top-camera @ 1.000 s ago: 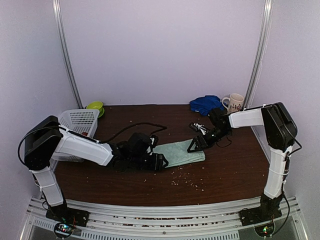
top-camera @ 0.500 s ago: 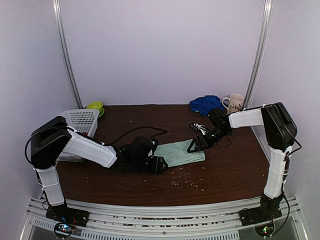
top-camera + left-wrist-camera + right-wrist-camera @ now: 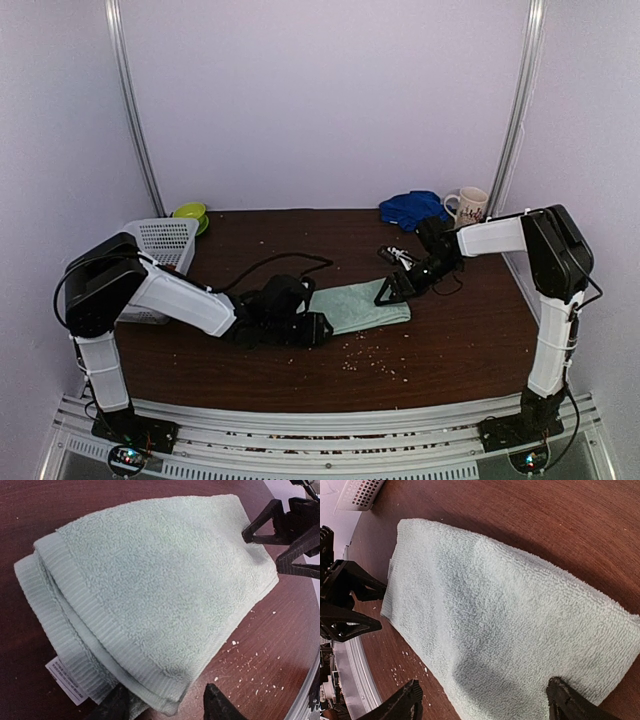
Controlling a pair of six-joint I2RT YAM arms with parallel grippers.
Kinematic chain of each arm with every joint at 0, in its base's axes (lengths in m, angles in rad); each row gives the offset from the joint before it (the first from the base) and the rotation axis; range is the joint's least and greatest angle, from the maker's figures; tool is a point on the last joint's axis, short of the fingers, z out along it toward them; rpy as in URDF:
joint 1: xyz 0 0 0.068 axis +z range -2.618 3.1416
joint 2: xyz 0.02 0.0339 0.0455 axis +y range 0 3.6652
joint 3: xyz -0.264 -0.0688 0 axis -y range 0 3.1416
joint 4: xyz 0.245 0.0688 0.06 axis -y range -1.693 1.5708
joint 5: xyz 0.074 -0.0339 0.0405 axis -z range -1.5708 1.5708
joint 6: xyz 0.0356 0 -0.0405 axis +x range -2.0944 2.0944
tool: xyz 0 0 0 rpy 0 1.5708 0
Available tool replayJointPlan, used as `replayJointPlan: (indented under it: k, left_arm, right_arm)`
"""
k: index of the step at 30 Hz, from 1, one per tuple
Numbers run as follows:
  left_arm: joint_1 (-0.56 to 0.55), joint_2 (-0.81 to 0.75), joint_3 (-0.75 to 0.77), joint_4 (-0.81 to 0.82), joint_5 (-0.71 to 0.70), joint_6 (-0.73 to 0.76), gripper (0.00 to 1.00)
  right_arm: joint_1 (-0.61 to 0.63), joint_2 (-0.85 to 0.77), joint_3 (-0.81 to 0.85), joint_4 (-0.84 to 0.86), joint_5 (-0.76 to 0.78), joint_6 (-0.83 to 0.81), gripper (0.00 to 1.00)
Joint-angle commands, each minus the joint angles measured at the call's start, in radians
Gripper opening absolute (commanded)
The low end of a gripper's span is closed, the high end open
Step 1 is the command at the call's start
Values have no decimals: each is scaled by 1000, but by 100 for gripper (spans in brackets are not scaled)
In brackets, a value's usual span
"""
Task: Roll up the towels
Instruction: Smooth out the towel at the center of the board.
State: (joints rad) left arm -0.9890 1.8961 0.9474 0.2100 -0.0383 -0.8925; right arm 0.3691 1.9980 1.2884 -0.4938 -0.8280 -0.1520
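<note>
One mint-green towel [image 3: 160, 570], folded on bench [image 3: 280, 645]; left claw [image 3: 165, 694] partly open over its hemmed end, right claw [image 3: 484, 685] wide (opposite end).

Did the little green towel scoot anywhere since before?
No. The mint-green towel lies in the same spot, no nearer the white mug and still just above the crumbs in the top view.

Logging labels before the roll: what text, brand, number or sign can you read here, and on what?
Care tag on the mint towel: printed lines, too small to read.
Mug: dark pattern, too blurred to tell if it is lettering.
No other text shows.
</note>
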Motion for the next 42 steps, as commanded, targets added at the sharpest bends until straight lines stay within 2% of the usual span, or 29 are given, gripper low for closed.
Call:
replayJointPlan:
  k: [1,9,16,24,38,39,42]
  left_arm:
    - [7,26,-8,9,-37,-41,52]
    - [12,39,-6,13,-36,-75,47]
    - [12,50,-2,5,-29,-86,33]
    - [12,18,-8,-25,-24,-93,7]
    - [12,-109,-36,-157,-29,-59,4]
    - [12,-115,-40,-159,-25,-58,5]
    - [9,-126,-50,-158,-12,-58,20]
  right_arm:
    - [1,19,-5,6,8,0,86]
    - [2,21,-7,7,10,0,86]
    - [2,22,-11,7,8,-2,85]
    - [2,28,-14,13,34,3,85]
    - [-11,42,-16,28,94,28,84]
    - [-10,40,-15,24,90,26,84]
    - [-11,34,-4,0,64,6,84]
